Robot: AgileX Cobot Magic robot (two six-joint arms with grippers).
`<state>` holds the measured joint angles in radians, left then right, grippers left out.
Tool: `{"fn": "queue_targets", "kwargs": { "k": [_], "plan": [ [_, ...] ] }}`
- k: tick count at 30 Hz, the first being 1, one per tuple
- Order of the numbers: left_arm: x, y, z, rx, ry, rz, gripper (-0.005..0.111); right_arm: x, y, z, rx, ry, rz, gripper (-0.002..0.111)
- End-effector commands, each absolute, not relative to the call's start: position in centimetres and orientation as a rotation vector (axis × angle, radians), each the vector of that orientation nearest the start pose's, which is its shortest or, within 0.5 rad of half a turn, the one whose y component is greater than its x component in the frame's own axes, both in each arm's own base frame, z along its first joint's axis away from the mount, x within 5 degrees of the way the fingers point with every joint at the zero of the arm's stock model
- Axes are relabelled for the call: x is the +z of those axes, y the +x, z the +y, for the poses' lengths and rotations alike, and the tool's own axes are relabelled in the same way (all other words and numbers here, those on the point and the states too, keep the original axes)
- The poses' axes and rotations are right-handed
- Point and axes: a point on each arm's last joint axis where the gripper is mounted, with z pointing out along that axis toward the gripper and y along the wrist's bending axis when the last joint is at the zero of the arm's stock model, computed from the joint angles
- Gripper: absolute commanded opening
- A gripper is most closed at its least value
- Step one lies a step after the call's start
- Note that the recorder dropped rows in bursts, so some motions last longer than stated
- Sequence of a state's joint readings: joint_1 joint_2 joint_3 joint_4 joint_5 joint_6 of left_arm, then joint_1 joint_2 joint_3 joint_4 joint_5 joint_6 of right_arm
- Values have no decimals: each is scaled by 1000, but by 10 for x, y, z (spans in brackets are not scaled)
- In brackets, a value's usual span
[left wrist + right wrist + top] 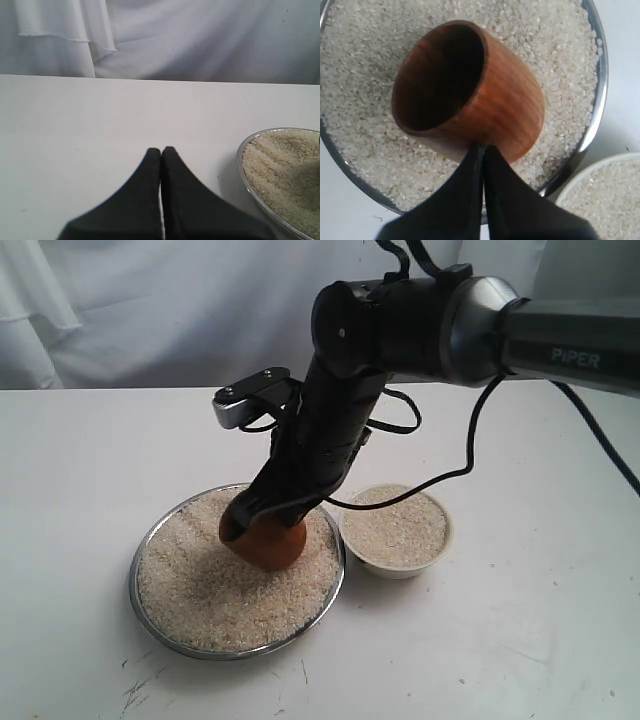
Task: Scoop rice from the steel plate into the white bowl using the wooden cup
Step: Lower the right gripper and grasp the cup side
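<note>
The wooden cup (268,543) (505,100) lies tilted on the rice (210,590) in the steel plate (135,570), its dark mouth turned sideways and empty. My right gripper (250,515) (483,147) reaches down from the right and is shut, its tips pressed together at the cup's lower wall, not holding it. The white bowl (447,540) stands just right of the plate, filled with rice nearly to its rim. My left gripper (161,149) is shut on nothing above bare table, left of the plate's rim (241,165). The exterior view does not show it.
A white table (80,470) carries everything, with a white cloth (150,310) hanging behind. A black cable (470,455) loops from the right arm above the bowl. The bowl's rim (570,190) nearly touches the plate's rim (600,100).
</note>
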<state>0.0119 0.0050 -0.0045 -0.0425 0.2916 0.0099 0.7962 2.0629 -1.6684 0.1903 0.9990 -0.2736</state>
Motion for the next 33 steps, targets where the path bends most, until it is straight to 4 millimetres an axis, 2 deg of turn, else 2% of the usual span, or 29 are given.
{"fn": "queue_targets", "kwargs": {
  "k": [1,9,15,23,28,33],
  "plan": [
    [187,55,-1,-25,-28,1768,0,214,291,331,366,-1399,2511,0],
    [187,55,-1,-27,-30,1768,0,214,293,336,377,-1377,2459,0],
    [187,55,-1,-27,-30,1768,0,201,296,338,372,-1387,2473,0],
    [187,55,-1,-25,-27,1768,0,202,296,338,370,-1401,2461,0],
    [187,55,-1,-25,-27,1768,0,212,293,336,362,-1464,2417,14],
    [187,55,-1,-27,-29,1768,0,230,287,330,347,-1573,2334,41]
  ]
}}
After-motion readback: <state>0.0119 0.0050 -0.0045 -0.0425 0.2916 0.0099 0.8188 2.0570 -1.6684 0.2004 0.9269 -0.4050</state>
